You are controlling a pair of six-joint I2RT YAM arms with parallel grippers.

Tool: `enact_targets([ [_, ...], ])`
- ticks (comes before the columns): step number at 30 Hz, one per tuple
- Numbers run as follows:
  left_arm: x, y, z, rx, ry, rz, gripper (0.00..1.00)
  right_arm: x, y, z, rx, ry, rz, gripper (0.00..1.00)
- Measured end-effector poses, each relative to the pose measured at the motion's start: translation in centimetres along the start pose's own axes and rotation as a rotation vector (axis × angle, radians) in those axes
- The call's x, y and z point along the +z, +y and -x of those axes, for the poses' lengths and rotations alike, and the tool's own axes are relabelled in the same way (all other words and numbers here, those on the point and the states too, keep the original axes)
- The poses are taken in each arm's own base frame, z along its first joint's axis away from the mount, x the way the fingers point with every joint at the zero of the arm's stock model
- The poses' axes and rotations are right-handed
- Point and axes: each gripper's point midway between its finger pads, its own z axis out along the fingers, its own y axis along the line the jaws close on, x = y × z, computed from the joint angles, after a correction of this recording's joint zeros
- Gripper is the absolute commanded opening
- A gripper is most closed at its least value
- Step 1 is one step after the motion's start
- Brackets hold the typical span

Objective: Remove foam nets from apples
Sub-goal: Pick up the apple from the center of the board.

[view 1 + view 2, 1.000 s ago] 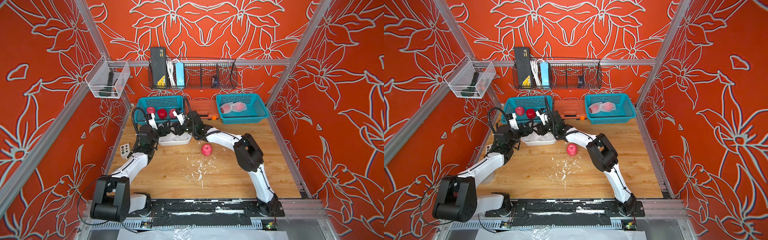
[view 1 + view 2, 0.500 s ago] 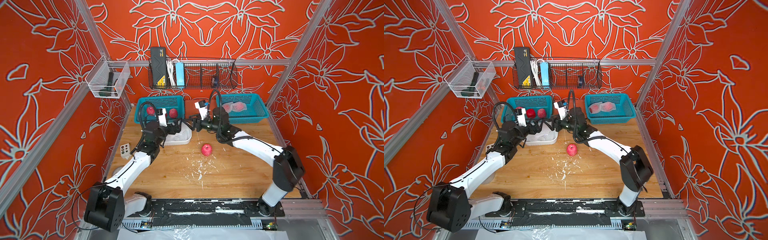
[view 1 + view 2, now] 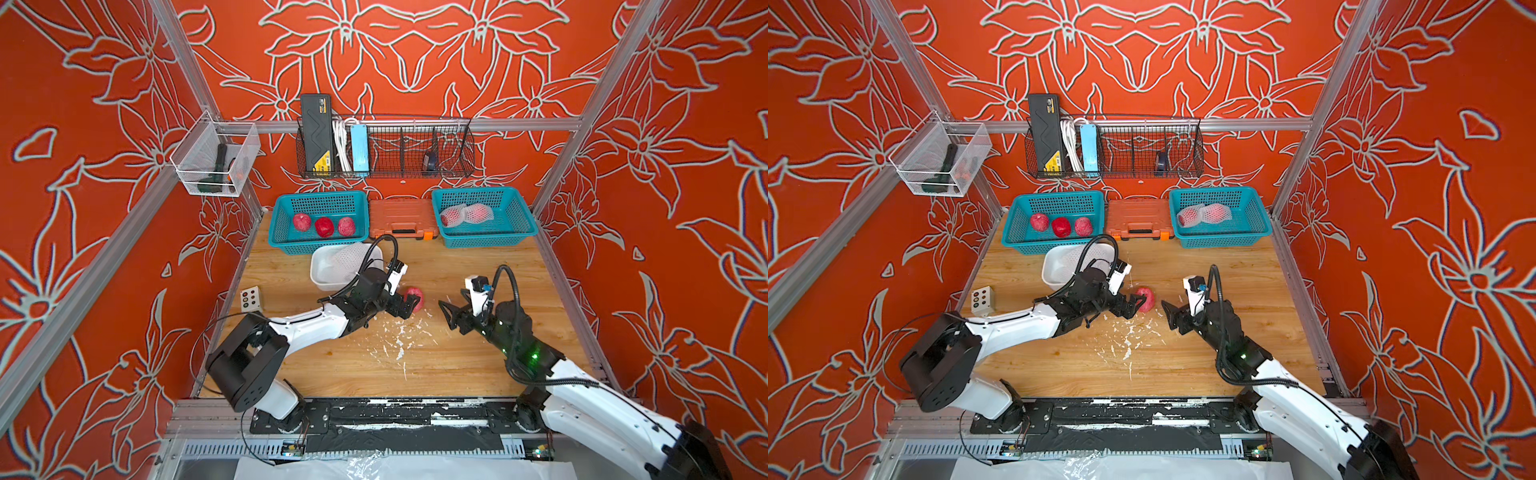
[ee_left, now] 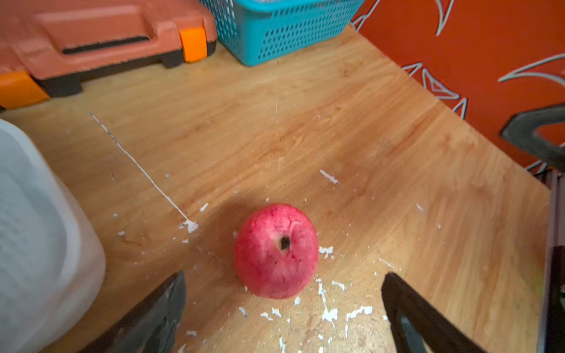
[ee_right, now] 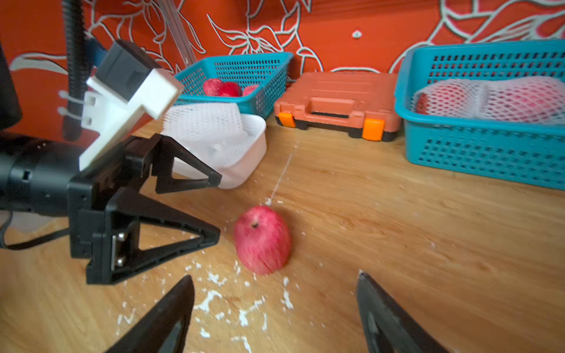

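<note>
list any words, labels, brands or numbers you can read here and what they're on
No text is readable in any view.
Yellow label on the black box in the wire rack: some print, too small to read.
Button box: coloured dots only, no words visible.
Orange case: no lettering shows.

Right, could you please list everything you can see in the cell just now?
loose apple: 1, pinkish, on table.
bare apples: 3, red, left teal basket.
netted apples: 2, pink under white foam nets, right teal basket.
empty nets: count unclear, white, in white tub.
tool case: 1, orange, between baskets.
wire rack: 1, black, back wall.
bin: 1, clear, left wall.
button box: 1, white, table's left edge.
foam scraps: many, white, tabletop.
left gripper: 1, black, open, just short of loose apple.
right gripper: 1, black, open, facing it.
</note>
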Motion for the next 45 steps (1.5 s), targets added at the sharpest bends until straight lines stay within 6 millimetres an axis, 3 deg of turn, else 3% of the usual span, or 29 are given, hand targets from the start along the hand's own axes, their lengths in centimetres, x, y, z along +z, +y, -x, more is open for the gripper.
enact_targets([
  [4,1.3,0.1,-0.9,0.014,0.032,0.001,0.97,-0.3,-1.2,-2.6,-0.047,0.027,-0.048,0.85],
  [15,4.9,0.2,-1.7,0.023,0.059,-0.016,0.97,1.8,-1.5,-4.4,-0.085,0.11,-0.065,0.85],
  [19,5.7,0.1,-2.0,0.023,0.06,-0.029,0.97,2.4,-1.4,-4.2,-0.084,0.118,-0.059,0.85],
  [23,6.3,0.3,-2.4,0.026,0.072,-0.027,0.81,2.5,-1.3,-3.7,-0.08,0.107,-0.059,0.85],
  [26,6.3,0.2,-2.5,0.03,0.074,-0.032,0.74,2.5,-1.4,-3.7,-0.079,0.106,-0.065,0.85],
  [30,6.4,0.0,-2.3,0.038,0.07,-0.042,0.54,2.5,-1.6,-3.6,-0.07,0.103,-0.079,0.85],
  [38,6.1,-0.5,-1.9,0.043,0.064,-0.056,0.47,2.2,-2.2,-2.9,-0.061,0.078,-0.116,0.85],
  [42,4.7,-1.0,0.1,0.064,0.017,-0.059,0.43,1.9,-2.4,-2.2,-0.06,0.051,-0.131,0.85],
  [45,2.9,-1.4,2.9,0.083,-0.055,-0.059,0.43,1.6,-2.5,-1.5,-0.057,0.025,-0.138,0.85],
])
